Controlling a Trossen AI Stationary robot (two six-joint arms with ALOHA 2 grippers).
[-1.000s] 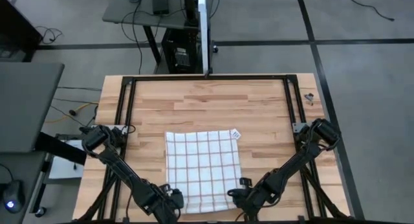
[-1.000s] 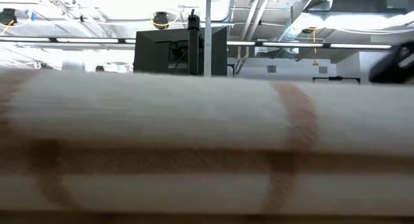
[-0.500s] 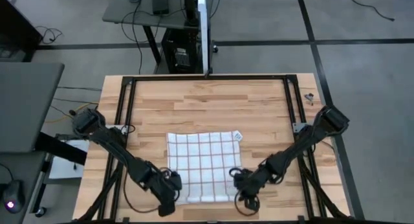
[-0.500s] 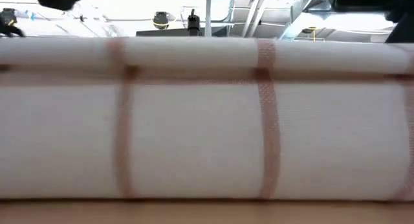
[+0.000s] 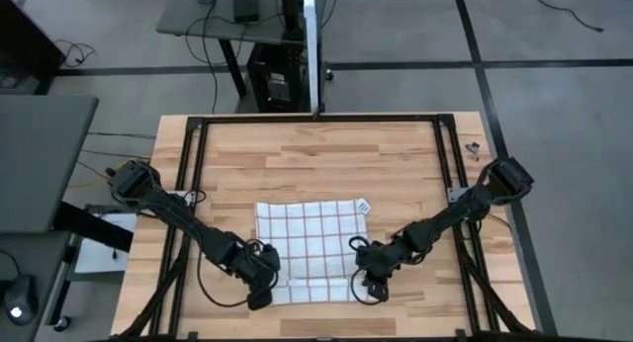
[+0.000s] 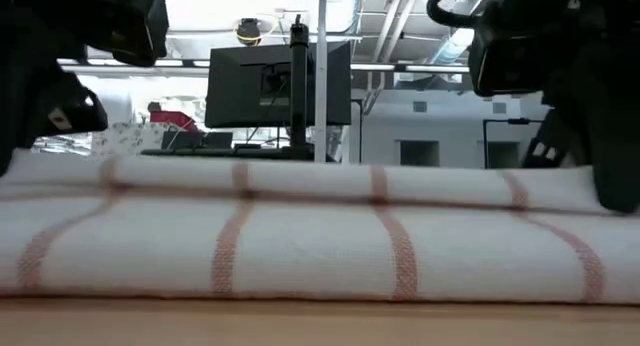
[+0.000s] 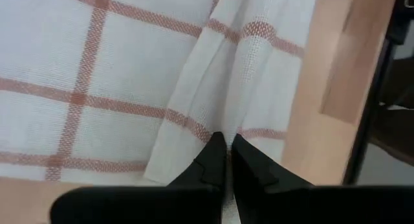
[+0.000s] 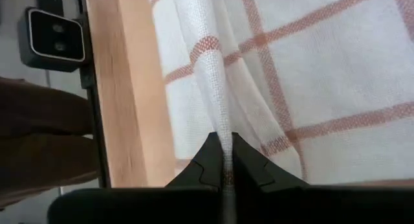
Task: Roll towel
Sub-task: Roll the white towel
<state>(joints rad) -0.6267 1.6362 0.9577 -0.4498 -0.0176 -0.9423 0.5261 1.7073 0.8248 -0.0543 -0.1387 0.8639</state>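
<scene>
Roll is underway, I'd judge: towel (image 5: 313, 253) lies mid-table w/ its 6 o'clock edge turned over into a low soft fold; left gripper (image 5: 260, 281) at the 7 o'clock corner and right gripper (image 5: 368, 276) at the 5 o'clock corner, each w/ fingers clamped on that fold. Next move prob. needs both carrying the fold toward 12 o'clock evenly, since the thin, limp white weave w/ reddish-brown grid creases easily on the smooth plank table (image 5: 316, 154).

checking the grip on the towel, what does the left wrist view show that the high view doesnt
Only the left wrist view shows the left gripper shut on a pinched fold of the towel. Only the high view shows the whole table, the towel's far edge lying flat, and the right gripper at the other near corner. Both show the checked towel and the left gripper at its near edge.
</scene>
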